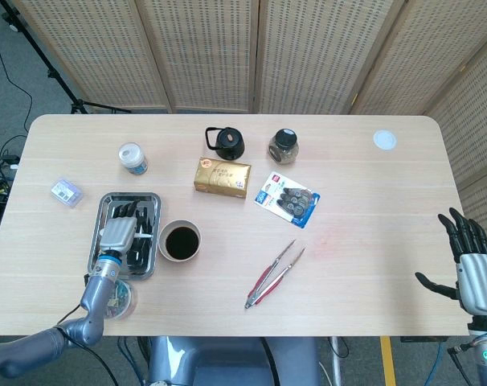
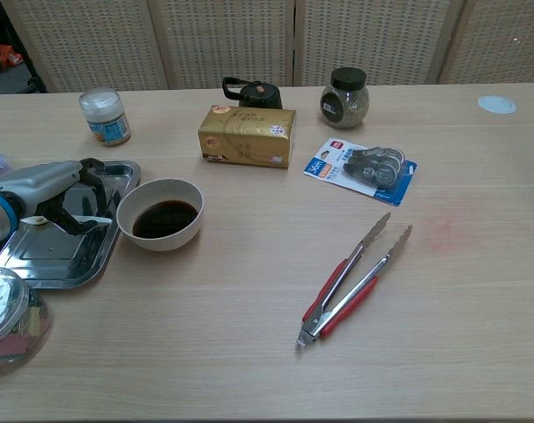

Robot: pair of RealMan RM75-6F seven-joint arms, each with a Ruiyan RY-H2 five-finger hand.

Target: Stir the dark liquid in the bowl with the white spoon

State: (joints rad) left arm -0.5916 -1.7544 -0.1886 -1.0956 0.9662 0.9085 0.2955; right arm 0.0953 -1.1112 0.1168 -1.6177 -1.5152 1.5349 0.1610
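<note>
The white bowl [image 1: 180, 224] of dark liquid [image 1: 181, 242] stands just right of the metal tray [image 1: 129, 195]; the chest view shows the bowl [image 2: 159, 241] and tray [image 2: 47, 257] too. The white spoon [image 2: 98, 218] lies in the tray, its handle pointing toward the bowl, and only a short white piece of the spoon [image 1: 145, 235] shows from the head view. My left hand [image 2: 51, 187] is low over the tray, fingers arched down around the spoon; a real grip cannot be made out. My right hand [image 1: 471, 267] hangs over the table's right edge, fingers spread, holding nothing.
Red-handled tongs [image 2: 351, 282] lie right of the bowl. A gold box [image 2: 248, 136], black kettle [image 2: 252, 92], dark jar [image 2: 344, 98] and blister pack [image 2: 361, 166] sit behind. A white-lidded jar [image 2: 104, 115] stands behind the tray, a clear tub [image 2: 7, 322] in front.
</note>
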